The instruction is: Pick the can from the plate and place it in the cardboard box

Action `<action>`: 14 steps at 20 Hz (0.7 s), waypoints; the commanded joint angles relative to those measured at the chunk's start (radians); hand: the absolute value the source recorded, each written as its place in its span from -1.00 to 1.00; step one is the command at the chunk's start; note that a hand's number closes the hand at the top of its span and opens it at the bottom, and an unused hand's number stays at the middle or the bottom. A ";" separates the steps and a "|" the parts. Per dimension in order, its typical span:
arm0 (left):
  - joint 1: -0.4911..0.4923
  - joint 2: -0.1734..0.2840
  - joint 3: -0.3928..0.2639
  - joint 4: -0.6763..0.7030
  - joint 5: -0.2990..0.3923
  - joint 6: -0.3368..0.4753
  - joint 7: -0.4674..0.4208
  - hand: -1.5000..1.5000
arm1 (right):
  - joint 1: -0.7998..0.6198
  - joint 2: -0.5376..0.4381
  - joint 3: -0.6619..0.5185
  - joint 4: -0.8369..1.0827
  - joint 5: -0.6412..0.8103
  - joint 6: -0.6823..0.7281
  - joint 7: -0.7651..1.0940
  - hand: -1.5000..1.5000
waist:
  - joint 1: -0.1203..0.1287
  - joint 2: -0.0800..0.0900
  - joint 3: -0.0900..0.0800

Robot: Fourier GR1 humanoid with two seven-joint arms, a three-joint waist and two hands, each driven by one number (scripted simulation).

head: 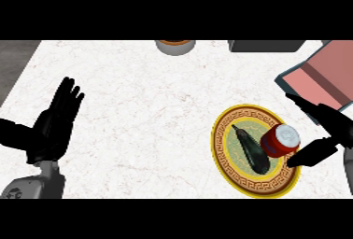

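- One can (280, 138), red with a pale top, stands on the plate (238, 179), out toward the plate's 2 o'clock rim.
- Just beside the can at its 8 o'clock lies a dark, long eggplant (251, 149), stretched across the plate's middle from 11 o'clock down to 5 o'clock; whether the two touch cannot be told.
- The plate is round with a yellow patterned rim and a greenish centre, and it sits on the white marbled desk (151, 116) in the desk's 4 o'clock part.
- The right hand (329, 125) comes in from the 3 o'clock edge and brackets the can: its fingers (303, 105) reach out straight past the can's 1 o'clock side, and its thumb (307, 156) lies at the can's 4 o'clock, over the plate's rim. The hand is spread wide, with the can in the gap between thumb and fingers; no part of it is seen closing on the can.
- The cardboard box (324, 74) shows at the desk's 2 o'clock corner, its pinkish inside open upward, near the plate and just behind the right hand's fingers.
- At 12 o'clock, on the desk's far edge, a pale round bowl (175, 46) is half cut off, and a dark flat object (265, 45) lies at about 1 o'clock.
- The left hand (53, 123) rests at 9 o'clock, well apart from the plate, spread flat with fingers pointing to 12 o'clock, above its grey forearm (34, 186).
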 commanded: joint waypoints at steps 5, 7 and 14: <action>0.048 -0.033 -0.027 -0.060 -0.039 0.008 0.023 0.00 | 0.020 0.021 0.007 0.110 0.090 -0.034 -0.115 -1.00 | 0.003 0.000 0.000; 0.024 -0.013 0.031 0.010 -0.010 -0.036 -0.036 0.00 | 0.011 0.052 0.008 0.012 0.067 0.005 -0.008 -1.00 | 0.000 0.000 0.000; 0.012 -0.033 -0.007 -0.072 -0.053 0.012 0.076 0.00 | 0.076 0.098 0.055 -0.023 0.140 -0.051 -0.076 -1.00 | -0.001 -0.001 0.000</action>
